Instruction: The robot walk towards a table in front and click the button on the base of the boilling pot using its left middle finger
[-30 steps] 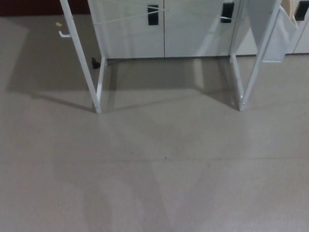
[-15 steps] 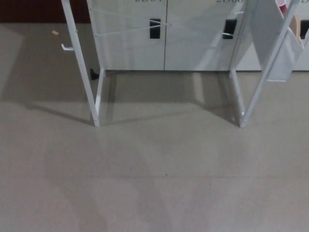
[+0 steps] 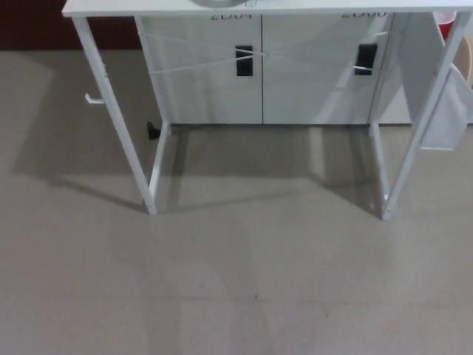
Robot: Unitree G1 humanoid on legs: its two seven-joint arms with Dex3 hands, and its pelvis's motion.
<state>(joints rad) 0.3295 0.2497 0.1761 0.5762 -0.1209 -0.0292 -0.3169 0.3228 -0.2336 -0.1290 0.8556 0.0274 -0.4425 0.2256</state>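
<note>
A white table (image 3: 118, 9) stands ahead, its top edge running along the upper border of the head view and its thin white legs (image 3: 126, 140) reaching down to the floor. A sliver of a round grey base (image 3: 222, 3) shows on the tabletop at the very top; the pot and its button are out of the picture. Neither of my hands appears in the view.
White cabinets (image 3: 262, 70) with black handles stand behind the table. A white side panel (image 3: 436, 96) hangs at the table's right end, with a red object (image 3: 445, 22) beside it. A small black thing (image 3: 153, 132) lies by the rear left leg. Grey floor (image 3: 236, 281) fills the foreground.
The whole picture has shifted downward as the camera moved; the table's top edge and more of the cabinets have come into view at the top.
</note>
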